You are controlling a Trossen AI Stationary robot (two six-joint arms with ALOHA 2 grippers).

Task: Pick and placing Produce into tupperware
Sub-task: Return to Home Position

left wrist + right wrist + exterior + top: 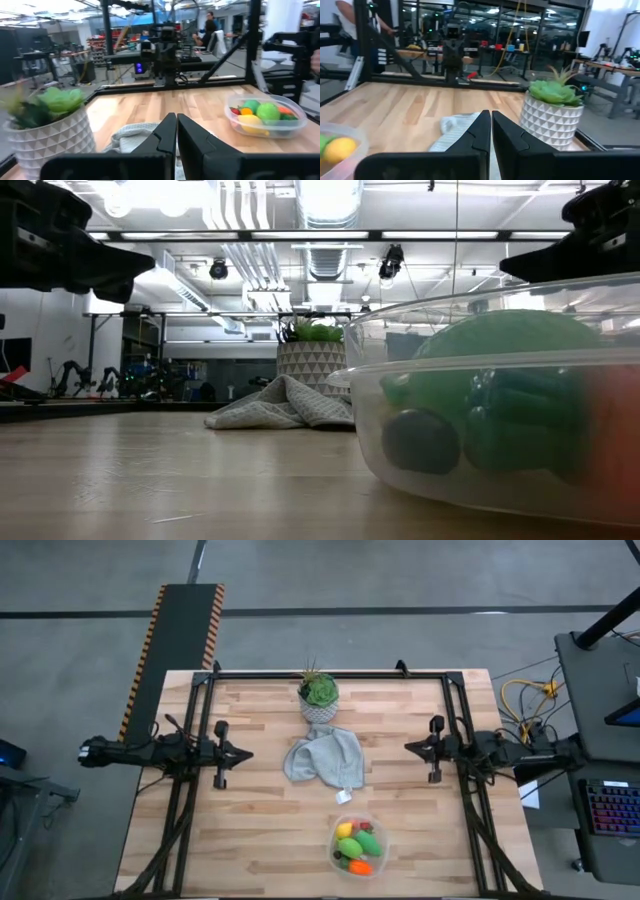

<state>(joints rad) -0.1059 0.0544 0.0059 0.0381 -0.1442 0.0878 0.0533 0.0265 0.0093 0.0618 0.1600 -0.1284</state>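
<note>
The clear tupperware (357, 846) stands near the table's near edge, right of centre, and also shows as the tupperware (265, 116) in the left wrist view and the tupperware (500, 410) in the low view. The produce (356, 844) lies inside it: a yellow lemon, green ovals, an orange carrot, red berries. My left gripper (247, 753) hovers shut at the table's left side, above the wood, fingertips together (176, 120). My right gripper (408, 747) hovers shut at the table's right side (490, 117). Both are well clear of the container.
A crumpled grey cloth (325, 758) lies at the table's centre, between the two grippers. A leafy plant in a grey-white patterned pot (318, 698) stands behind it near the far edge. Bare wood stretches left of the tupperware. People are seated in the room beyond (207, 27).
</note>
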